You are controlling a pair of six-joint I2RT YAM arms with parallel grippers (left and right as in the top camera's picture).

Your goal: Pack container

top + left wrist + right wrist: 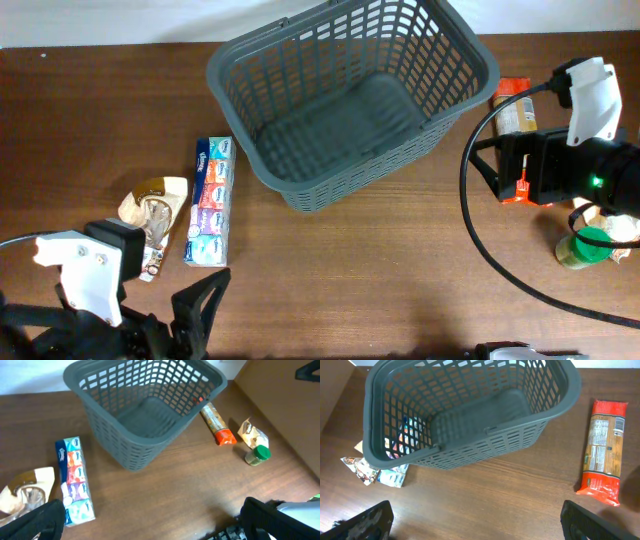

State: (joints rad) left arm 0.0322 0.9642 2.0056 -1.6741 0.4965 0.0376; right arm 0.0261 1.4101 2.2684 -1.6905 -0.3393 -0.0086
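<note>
The basket is set at the far middle of the desk, turned at an angle to its edge, and nothing is seen inside it. The left jaws are spread wide and empty near the front left corner. The right jaws are likewise spread wide and empty, held above the desk on the right.

Several risks can be judged from this layout:

- **Tissue pack:** The tissue pack lies flat just left of the basket. If it is taken by one end it could sag, and its free end could catch on the thick rim.
- **Crinkled packet:** The crinkled packet lies right beside the tissue pack, so it could be dragged or pinched along with it if the jaws are lowered carelessly.
- **Long packet:** The long packet with red ends lies close to the basket's right side and is partly hidden under the right arm in the overhead view. A grasp there could be misjudged.
- **Green-lidded jar:** The green-lidded jar stands upright near that arm and its looping cable. It could be toppled by a sweep of either one.
- **Basket:** The basket looks light, so it could be shoved across the desk by anything pressed against its wall.
- **Both arms:** Both arms could meet over the basket if it is approached by both together.
</note>
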